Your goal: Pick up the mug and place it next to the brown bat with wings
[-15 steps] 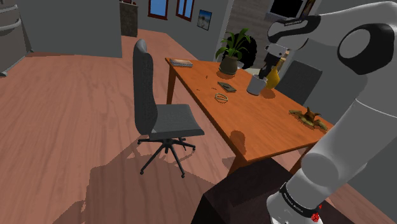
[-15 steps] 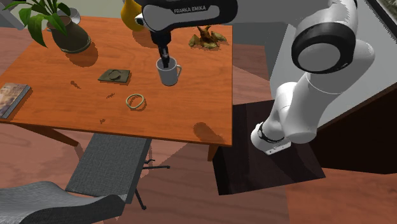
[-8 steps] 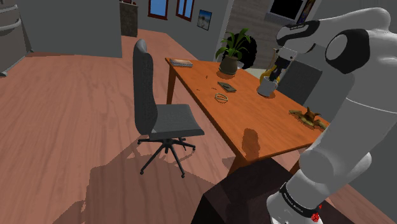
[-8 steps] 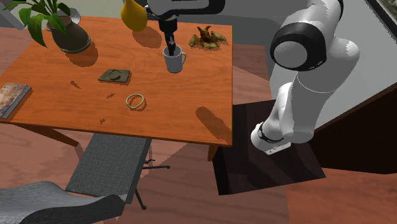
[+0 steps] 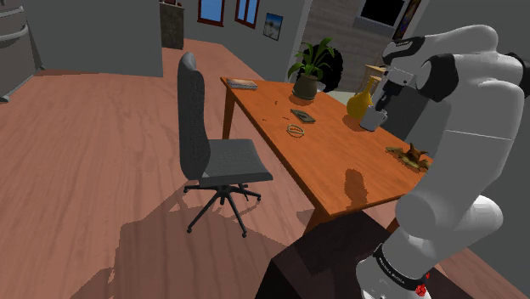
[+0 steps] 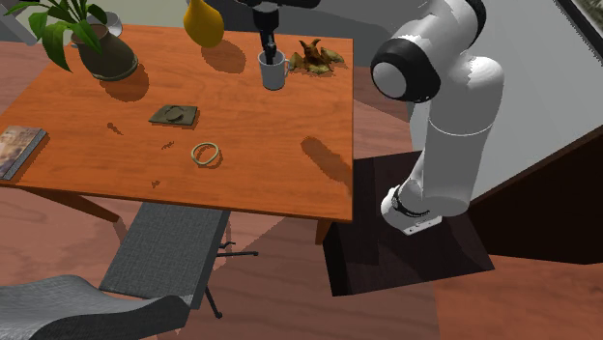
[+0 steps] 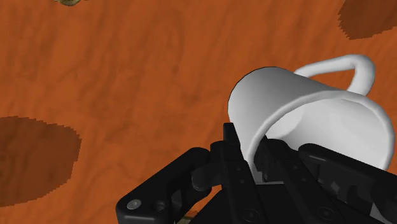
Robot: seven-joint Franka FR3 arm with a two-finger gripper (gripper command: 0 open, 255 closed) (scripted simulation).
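A plain white mug (image 7: 305, 124) hangs above the orange-brown table (image 6: 242, 145), my black gripper (image 7: 256, 162) shut on its rim, one finger inside and one outside. In the second exterior view the mug (image 6: 273, 71) is just left of the brown winged bat figure (image 6: 315, 57), close to it, with the gripper (image 6: 267, 46) coming down from above. In the shoulder view the mug (image 5: 370, 120) is carried in the air between the yellow vase (image 5: 359, 104) and the bat (image 5: 413, 155); the gripper (image 5: 379, 106) holds it from above.
On the table stand a potted plant (image 6: 92, 43), the yellow vase (image 6: 201, 21), a dark flat coaster (image 6: 174, 115), a ring-shaped item (image 6: 205, 153) and a book (image 6: 17, 147). A grey office chair (image 5: 208, 149) stands beside the table on the wooden floor.
The gripper has carried the mug toward the bat, across the table toward the second exterior view's upper right. The grip stayed shut.
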